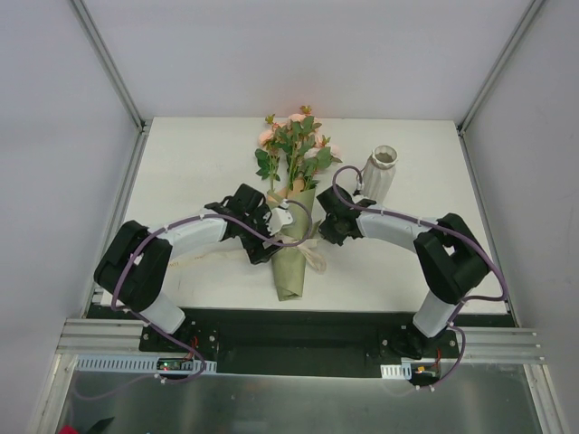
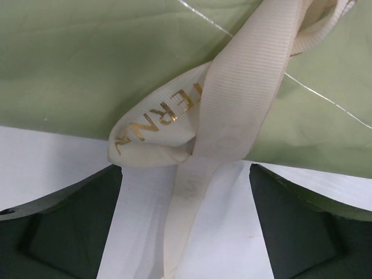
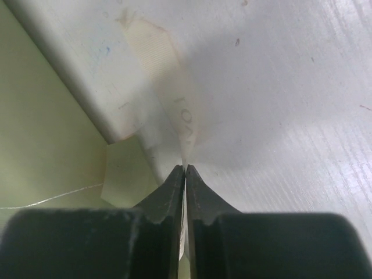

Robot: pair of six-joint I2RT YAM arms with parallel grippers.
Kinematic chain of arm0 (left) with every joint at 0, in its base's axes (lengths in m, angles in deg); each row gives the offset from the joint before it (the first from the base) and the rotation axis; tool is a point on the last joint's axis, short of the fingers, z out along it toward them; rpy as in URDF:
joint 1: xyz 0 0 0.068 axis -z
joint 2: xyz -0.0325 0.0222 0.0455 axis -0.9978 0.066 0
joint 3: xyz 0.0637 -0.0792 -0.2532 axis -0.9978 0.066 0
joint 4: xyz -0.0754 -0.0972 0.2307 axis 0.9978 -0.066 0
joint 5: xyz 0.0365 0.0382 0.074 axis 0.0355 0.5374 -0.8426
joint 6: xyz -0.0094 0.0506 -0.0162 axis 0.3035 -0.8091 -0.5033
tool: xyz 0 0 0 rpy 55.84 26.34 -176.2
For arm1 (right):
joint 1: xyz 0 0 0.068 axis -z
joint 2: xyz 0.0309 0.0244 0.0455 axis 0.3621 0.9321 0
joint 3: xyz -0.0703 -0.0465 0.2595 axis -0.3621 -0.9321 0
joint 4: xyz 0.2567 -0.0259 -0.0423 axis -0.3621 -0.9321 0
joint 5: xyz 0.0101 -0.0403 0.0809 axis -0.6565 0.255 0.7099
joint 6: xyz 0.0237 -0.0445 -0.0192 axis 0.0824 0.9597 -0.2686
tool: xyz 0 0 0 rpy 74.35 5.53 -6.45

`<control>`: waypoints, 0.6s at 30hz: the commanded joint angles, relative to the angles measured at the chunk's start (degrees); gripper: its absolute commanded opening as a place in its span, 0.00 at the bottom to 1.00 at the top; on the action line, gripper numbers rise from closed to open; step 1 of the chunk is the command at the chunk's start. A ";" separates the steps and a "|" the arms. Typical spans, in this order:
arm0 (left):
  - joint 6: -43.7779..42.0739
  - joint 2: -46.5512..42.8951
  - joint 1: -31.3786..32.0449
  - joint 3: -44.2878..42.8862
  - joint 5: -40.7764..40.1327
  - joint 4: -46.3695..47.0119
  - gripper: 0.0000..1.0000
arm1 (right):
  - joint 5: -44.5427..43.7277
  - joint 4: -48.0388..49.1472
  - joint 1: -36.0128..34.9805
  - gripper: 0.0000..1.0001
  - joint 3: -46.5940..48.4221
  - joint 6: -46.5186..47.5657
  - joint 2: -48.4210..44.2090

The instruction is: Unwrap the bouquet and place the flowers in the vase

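The bouquet (image 1: 291, 262) lies in the middle of the table, its olive paper cone pointing toward me and the flowers (image 1: 294, 149) pointing away. A cream ribbon (image 2: 215, 116) with gold lettering is tied around the paper (image 2: 87, 58). My left gripper (image 1: 269, 237) is at the cone's left side; in the left wrist view it (image 2: 186, 192) stands open, and a ribbon tail runs down between its fingers (image 2: 75, 226) without touching them. My right gripper (image 1: 327, 233) is at the cone's right side, and it (image 3: 185, 168) is shut on a ribbon tail (image 3: 168, 87). The ribbed pale vase (image 1: 380, 172) stands upright at the back right.
White walls enclose the table (image 1: 199, 163) on the left, right and back. The vase stands close behind the right arm's wrist. Bare tabletop (image 3: 290, 116) lies to the right of the right gripper.
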 commanded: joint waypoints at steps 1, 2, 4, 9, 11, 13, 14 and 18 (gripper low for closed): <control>-1.44 0.90 1.19 0.19 -0.28 3.14 0.88 | -1.66 -1.47 0.26 0.04 -0.31 -1.60 -3.03; -1.52 1.25 1.19 0.01 -0.10 3.14 0.84 | -1.92 -1.48 0.26 0.01 -0.84 -1.69 -3.29; -1.61 1.96 1.37 0.10 -0.19 3.40 0.64 | -2.36 -1.48 0.26 0.01 -1.46 -1.69 -4.43; -0.65 1.79 1.37 0.89 -3.09 5.34 0.09 | -4.30 -0.86 0.26 0.01 -3.91 -1.51 -8.38; -0.21 1.08 1.37 0.63 -4.49 5.25 0.00 | -5.35 -1.04 0.26 0.01 -4.71 -1.25 -9.79; -0.12 -0.67 1.19 0.63 -6.34 5.08 0.00 | -6.40 -1.21 0.61 0.01 -6.02 -1.07 -11.99; -0.29 -2.16 1.02 0.71 -6.87 4.99 0.00 | -6.67 -1.39 0.88 0.01 -6.38 -0.90 -13.65; 0.41 -6.91 -0.91 0.19 -10.56 2.80 0.00 | -8.69 -3.49 3.77 0.01 -7.78 1.03 -18.66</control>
